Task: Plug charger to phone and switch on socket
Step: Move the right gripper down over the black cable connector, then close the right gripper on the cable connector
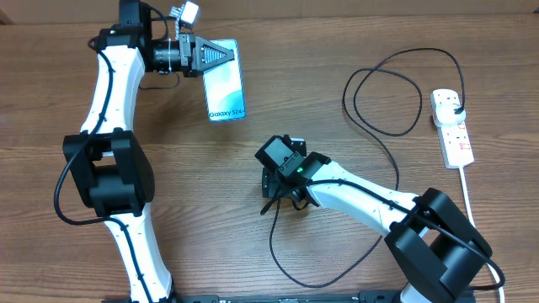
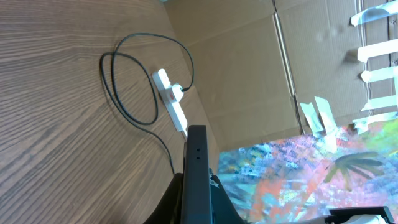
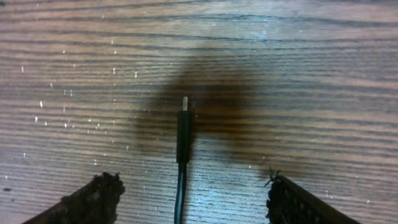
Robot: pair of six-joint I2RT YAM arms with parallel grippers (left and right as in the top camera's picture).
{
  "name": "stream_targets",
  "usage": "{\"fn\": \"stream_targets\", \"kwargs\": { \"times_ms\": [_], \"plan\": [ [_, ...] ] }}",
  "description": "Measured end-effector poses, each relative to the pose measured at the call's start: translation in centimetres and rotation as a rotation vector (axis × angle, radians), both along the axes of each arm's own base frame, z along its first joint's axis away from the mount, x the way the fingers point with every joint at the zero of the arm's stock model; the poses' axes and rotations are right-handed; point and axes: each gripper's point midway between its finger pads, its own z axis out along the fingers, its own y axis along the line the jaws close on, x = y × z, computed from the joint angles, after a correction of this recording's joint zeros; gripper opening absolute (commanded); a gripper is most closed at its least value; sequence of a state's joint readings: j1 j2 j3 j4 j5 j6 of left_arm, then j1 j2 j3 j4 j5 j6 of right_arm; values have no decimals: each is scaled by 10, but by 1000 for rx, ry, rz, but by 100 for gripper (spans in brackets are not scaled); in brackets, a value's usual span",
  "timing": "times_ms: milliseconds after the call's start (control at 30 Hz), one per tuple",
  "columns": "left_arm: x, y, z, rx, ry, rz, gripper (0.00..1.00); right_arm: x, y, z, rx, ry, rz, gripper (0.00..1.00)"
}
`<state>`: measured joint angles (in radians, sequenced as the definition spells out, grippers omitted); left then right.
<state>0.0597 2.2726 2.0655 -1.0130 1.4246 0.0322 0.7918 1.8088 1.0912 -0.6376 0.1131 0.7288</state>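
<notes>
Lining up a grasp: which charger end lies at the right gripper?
The slim connector tip, between the right gripper's fingers; the plug sits in the socket.

The counter (image 1: 210, 168) is brown wood with a fine dark grain. At its far edge stands a wall of plain cardboard (image 2: 249, 62) with strips of white tape (image 2: 376, 56), and beside it a sheet painted in many colours (image 2: 298, 168).
</notes>
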Motion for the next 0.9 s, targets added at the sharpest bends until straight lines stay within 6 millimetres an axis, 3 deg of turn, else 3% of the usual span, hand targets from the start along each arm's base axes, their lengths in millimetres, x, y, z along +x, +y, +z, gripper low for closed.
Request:
{"fn": "stream_targets", "kwargs": {
  "times_ms": [233, 533, 900],
  "plan": [
    [1, 3, 0, 0, 0, 6, 4, 2, 2, 0, 8, -6, 0, 75],
    [2, 4, 0, 0, -4, 8, 4, -2, 6, -8, 19, 24, 6, 57],
    [5, 6, -8, 45, 19, 29, 4, -2, 14, -13, 32, 18, 20, 53]
  ]
}}
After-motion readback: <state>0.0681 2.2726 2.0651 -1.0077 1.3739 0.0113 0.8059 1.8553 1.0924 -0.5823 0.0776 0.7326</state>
